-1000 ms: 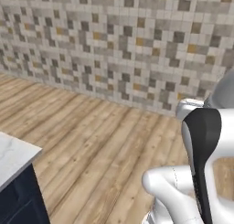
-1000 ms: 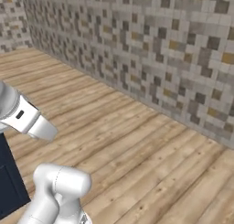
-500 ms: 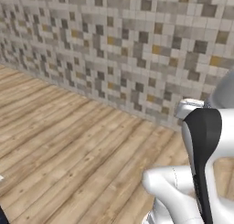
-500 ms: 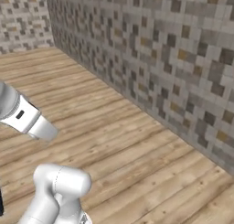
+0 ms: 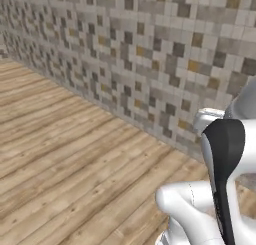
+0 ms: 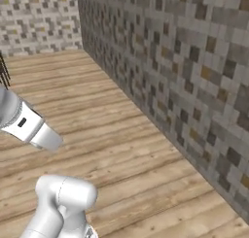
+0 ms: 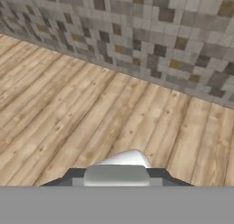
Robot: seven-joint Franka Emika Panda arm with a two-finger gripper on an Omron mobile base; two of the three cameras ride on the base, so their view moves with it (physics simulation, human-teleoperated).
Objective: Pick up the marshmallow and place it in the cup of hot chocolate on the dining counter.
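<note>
The marshmallow shows at my gripper's fingers; the cup of hot chocolate and the dining counter are out of view. My white arm [image 5: 222,179] with its dark link rises at the lower right of the left base view. In the right base view its base joint [image 6: 63,198] and a forearm piece [image 6: 26,125] stand at the left. My gripper is shut, and whether the marshmallow sits between its fingers cannot be made out.
A wall of grey, beige and ochre mosaic tiles [image 5: 140,64] runs close ahead, also seen in the right base view [image 6: 185,76] and hand view [image 7: 137,26]. Pale wooden floor [image 5: 65,159] stretches below it [image 6: 112,149]. Thin dark bars [image 6: 4,72] show at the left edge of the right base view.
The whole picture has shifted, so the base has moved. The marble counter corner at the lower left of the left base view has slid out. The tiled wall is nearer and steeper.
</note>
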